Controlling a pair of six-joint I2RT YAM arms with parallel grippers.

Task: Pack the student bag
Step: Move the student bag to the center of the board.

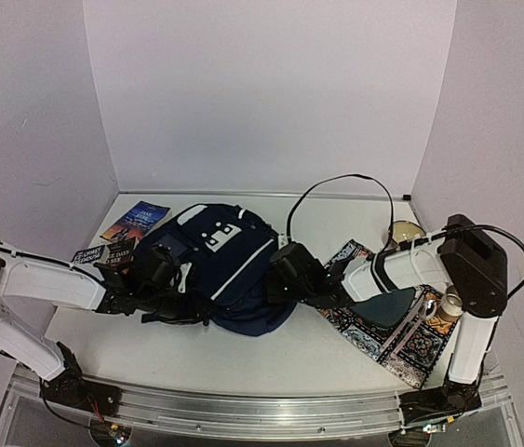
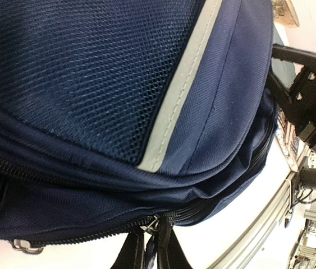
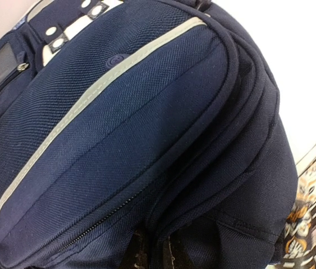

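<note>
Setting: white desk [image 1: 243,363] boxed in by pale lilac walls.
Student bag [image 1: 224,265]: dark navy, lying mid-desk, a little left of centre.
Long axis: runs from the far edge toward the near edge, leaning slightly to the near-right corner.
Facing: the end with white patches points at the far edge; the rounded, bulging end points at the near edge. White stripe trim runs across the width.
Left tool [image 1: 180,303]: at the bag's near-left flank, fingers [image 2: 172,255] pressed together on the bag at its zipper line, a metal zipper pull [image 2: 153,225] right at the tips.
Right tool [image 1: 266,291]: at the bag's near-right flank, fingers [image 3: 169,252] pinched on navy fabric beside a seam.
Far-left corner: blue-covered book [image 1: 136,222]; dark cards with white lettering [image 1: 103,253] just beside the bag.
Right side: patterned mat [image 1: 410,349] under the right arm, touching the bag's right flank, with a dark teal object [image 1: 387,307] lying on it.
</note>
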